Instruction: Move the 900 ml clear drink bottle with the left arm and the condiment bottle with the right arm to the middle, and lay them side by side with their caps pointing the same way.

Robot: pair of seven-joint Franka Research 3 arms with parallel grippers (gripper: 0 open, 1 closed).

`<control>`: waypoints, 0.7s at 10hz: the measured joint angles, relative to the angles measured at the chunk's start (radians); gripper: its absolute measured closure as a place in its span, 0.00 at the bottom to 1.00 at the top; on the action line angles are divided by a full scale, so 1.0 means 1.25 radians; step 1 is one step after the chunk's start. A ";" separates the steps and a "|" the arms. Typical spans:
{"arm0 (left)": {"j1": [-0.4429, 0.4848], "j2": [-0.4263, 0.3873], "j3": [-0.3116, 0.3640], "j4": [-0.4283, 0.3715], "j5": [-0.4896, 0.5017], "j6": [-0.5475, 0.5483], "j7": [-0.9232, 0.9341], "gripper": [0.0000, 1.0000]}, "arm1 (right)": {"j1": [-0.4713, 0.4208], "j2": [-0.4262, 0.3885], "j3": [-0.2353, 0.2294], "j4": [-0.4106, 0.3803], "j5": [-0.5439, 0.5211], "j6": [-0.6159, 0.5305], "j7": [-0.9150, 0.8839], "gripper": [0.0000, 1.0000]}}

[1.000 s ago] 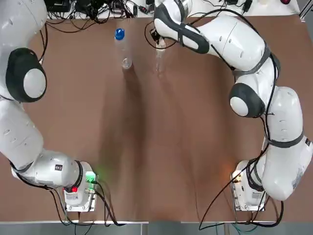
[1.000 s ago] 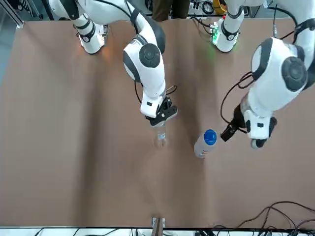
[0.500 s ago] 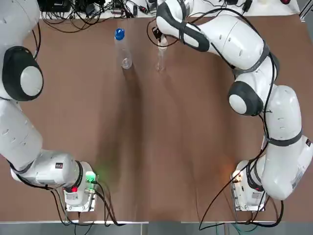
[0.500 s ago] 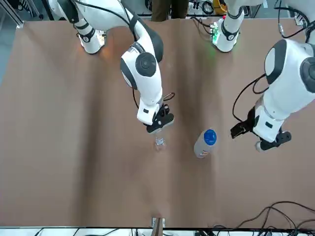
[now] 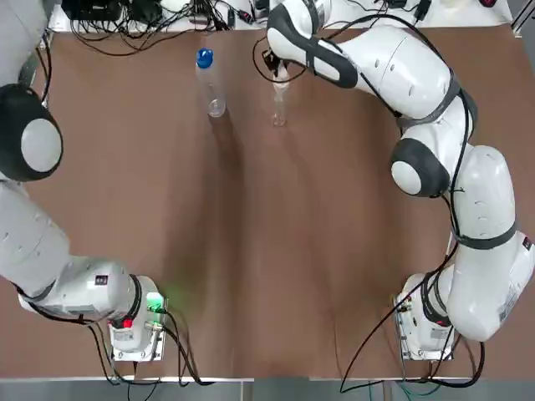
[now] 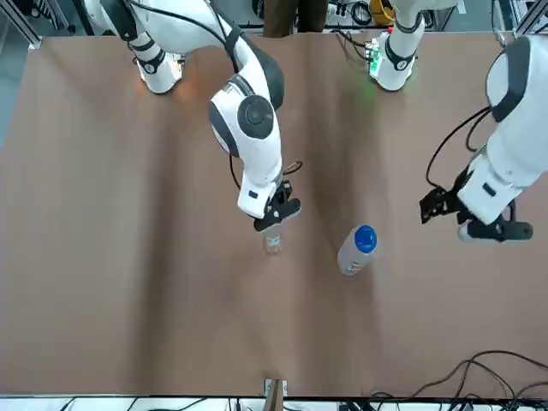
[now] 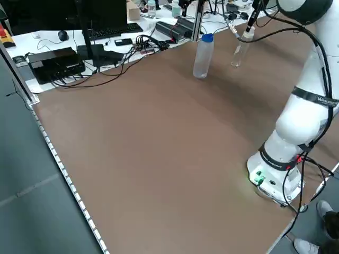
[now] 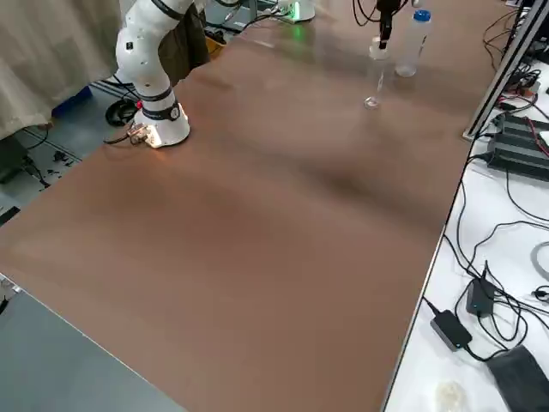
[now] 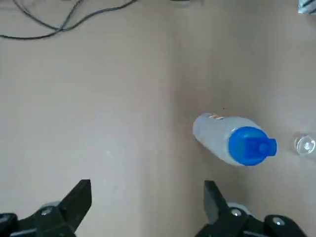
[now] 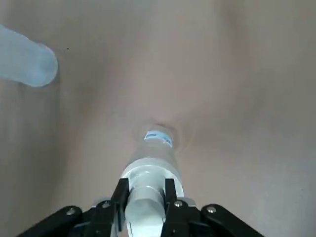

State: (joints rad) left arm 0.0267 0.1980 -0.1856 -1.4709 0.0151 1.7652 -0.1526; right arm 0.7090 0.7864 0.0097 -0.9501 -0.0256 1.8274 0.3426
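The right end effector [image 10: 145, 193] is clamped on the neck of the condiment bottle [image 5: 278, 104]. The bottle stands upright directly below it, and I cannot tell whether its base touches the desk [image 5: 267, 251]. The drink bottle [image 5: 210, 83] stands upright on the desk with its blue cap up, just beside this end effector, on the left arm's side. The left end effector [image 9: 146, 192] hovers near the drink bottle without touching it, fingers wide apart and empty.
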 joint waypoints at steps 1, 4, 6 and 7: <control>0.027 -0.033 0.001 -0.001 0.000 -0.032 0.010 0.00 | -0.003 0.000 -0.001 0.000 0.000 0.001 0.000 0.67; 0.085 -0.094 0.003 -0.003 0.000 -0.062 0.024 0.00 | -0.005 0.004 -0.001 0.000 0.000 0.020 -0.001 0.67; 0.087 -0.104 0.003 -0.004 0.000 -0.063 0.026 0.00 | -0.005 0.007 -0.001 0.000 0.000 0.036 -0.001 0.67; 0.088 -0.106 0.004 -0.005 0.000 -0.063 0.026 0.00 | -0.005 0.008 -0.001 0.000 0.000 0.041 -0.001 0.67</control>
State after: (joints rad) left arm 0.1365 0.0661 -0.1806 -1.4774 0.0151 1.6870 -0.1203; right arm 0.7032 0.7961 0.0086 -0.9502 -0.0256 1.8783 0.3414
